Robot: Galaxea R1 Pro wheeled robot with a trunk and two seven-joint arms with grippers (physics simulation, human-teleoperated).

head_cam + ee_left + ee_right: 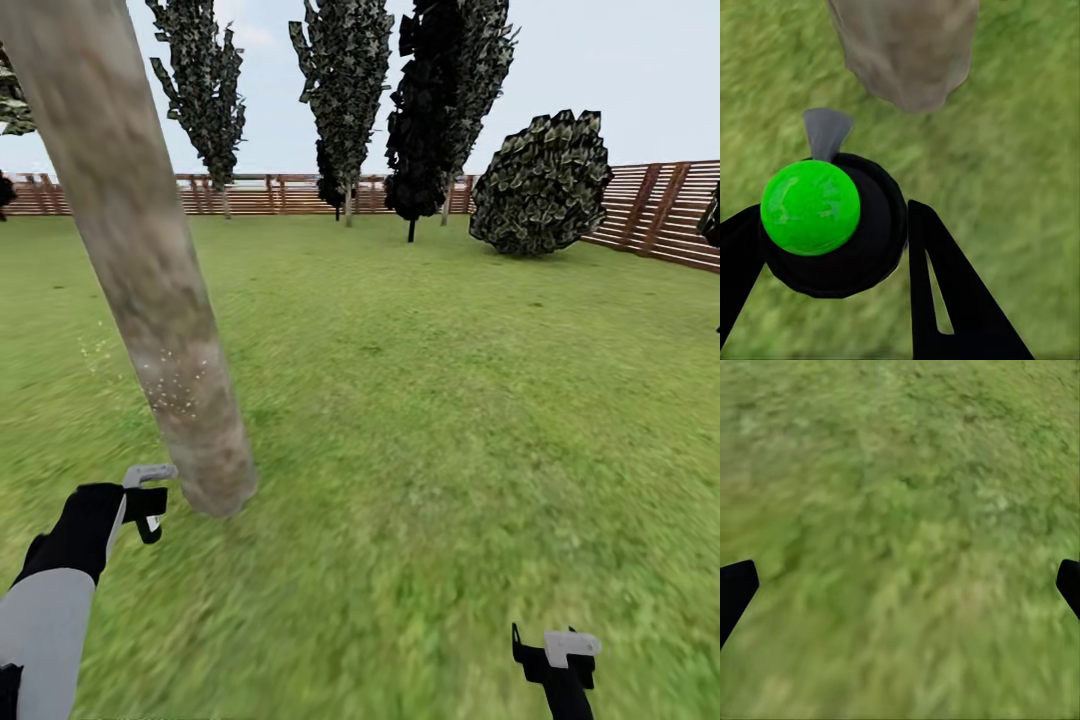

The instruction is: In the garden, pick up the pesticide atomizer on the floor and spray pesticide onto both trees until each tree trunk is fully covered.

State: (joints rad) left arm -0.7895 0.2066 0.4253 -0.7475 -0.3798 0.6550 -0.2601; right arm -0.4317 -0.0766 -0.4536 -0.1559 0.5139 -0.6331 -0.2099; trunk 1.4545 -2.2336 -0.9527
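The pesticide atomizer [825, 225], black with a bright green cap and a grey nozzle, sits pinched between the left gripper's [150, 500] fingers [945, 292] at the lower left of the head view, nozzle pointing at the tree trunk [150, 280]. The trunk leans up toward the upper left, with white pesticide [180, 385] specks dotted low on it. The right gripper [560, 655], bottom right, is spread wide over the grass floor [450, 400]. The fence [640, 205] and dark conifers [345, 90] line the top.
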